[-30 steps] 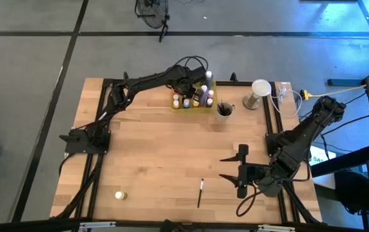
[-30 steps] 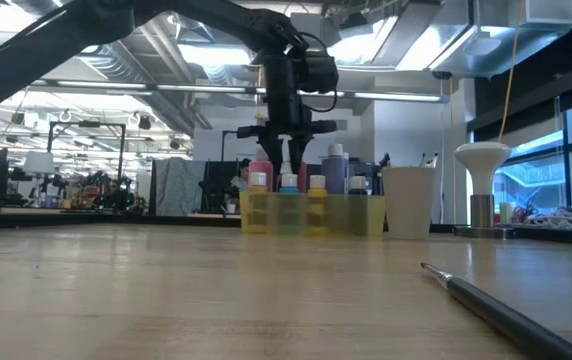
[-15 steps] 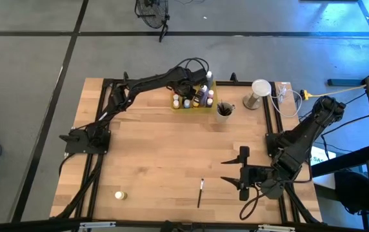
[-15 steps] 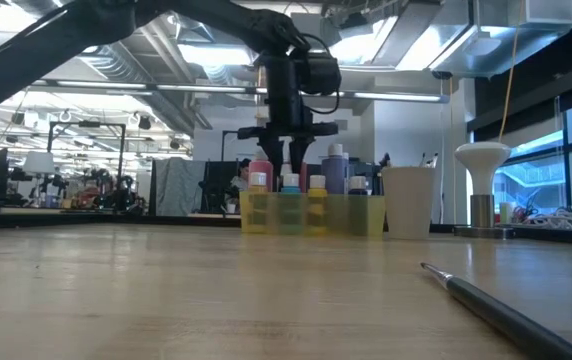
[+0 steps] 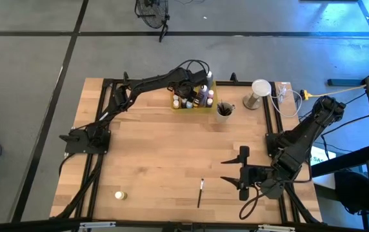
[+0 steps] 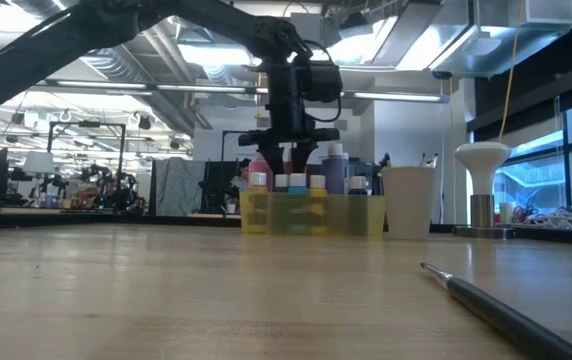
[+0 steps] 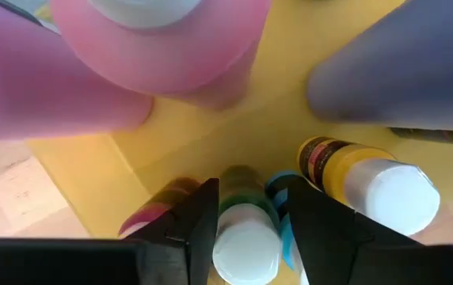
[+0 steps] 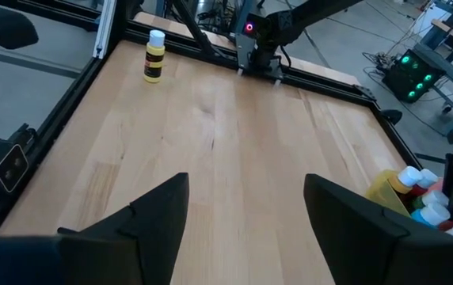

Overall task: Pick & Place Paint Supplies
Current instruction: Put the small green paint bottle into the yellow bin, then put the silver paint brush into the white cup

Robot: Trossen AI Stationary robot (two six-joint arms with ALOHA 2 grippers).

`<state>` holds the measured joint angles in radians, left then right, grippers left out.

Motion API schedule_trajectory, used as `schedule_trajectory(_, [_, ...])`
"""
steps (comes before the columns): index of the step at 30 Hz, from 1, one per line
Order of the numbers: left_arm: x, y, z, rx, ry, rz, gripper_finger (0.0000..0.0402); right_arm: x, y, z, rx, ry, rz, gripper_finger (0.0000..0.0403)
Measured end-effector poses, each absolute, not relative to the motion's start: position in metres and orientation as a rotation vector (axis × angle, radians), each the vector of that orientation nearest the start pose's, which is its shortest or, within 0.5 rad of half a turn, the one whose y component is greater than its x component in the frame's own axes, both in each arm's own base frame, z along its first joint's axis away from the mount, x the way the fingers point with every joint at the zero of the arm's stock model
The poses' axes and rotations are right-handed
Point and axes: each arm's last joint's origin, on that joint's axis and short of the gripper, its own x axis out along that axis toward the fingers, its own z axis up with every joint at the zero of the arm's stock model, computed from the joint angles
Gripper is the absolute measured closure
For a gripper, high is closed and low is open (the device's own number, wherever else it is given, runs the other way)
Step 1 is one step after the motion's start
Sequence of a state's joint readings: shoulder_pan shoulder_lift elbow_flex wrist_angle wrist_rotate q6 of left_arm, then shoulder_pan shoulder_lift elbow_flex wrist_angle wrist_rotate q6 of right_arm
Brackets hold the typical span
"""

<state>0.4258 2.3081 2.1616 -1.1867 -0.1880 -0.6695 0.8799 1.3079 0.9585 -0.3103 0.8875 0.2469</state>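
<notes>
Left end effector (image 6: 293, 160): positioned over the translucent yellow tray (image 5: 205, 104) at the far side of the bench (image 5: 159, 161), fingers parted and set either side of a small white-capped bottle (image 7: 246, 247) standing in the tray; whether the cap is being touched cannot be told, so the bottle is judged released or close to release, not carried. Right end effector (image 5: 231, 172): held high over the near right part of the bench, fingers spread wide, nothing between them. Items are listed near to far. Paintbrush (image 5: 200, 191): one dark-handled brush lying flat on the near bench, just beside the right end effector, not yet picked. Yellow bottle (image 5: 119, 194): one small white-capped bottle standing alone at the near left corner, well apart from both arms. Tray contents: a pink bottle (image 6: 260, 168), a purple bottle (image 6: 335, 166) and several small capped bottles, packed close together and upright. Cup (image 5: 224, 111): standing just beside the tray, with dark brush handles showing at its rim. White lamp-like object (image 5: 259, 90): beyond the cup, not part of the work. Step in hand, as judged: placement of a small bottle into the tray. Next move, as judged: a straight upward withdrawal of the left end effector so the neighbouring bottles are not tipped, then collection of the loose brush and the lone yellow bottle.
</notes>
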Motion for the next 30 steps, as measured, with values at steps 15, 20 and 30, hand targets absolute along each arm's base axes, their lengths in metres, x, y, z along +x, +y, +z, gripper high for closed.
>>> schedule_trajectory(15, [0.429, 0.199, 0.249, -0.637, 1.067, 0.959, 0.0271, 0.189, 0.194, 0.278, -0.267, 0.411, -0.059, 0.0149])
schedule_trajectory(20, [0.425, 0.197, 0.267, -0.607, 1.09, 0.94, 0.0272, 0.189, 0.194, 0.278, -0.267, 0.411, -0.059, 0.0149])
schedule_trajectory(30, [0.387, 0.155, 0.322, -0.454, 1.315, 0.766, 0.0274, 0.189, 0.193, 0.278, -0.273, 0.415, -0.061, 0.0149])
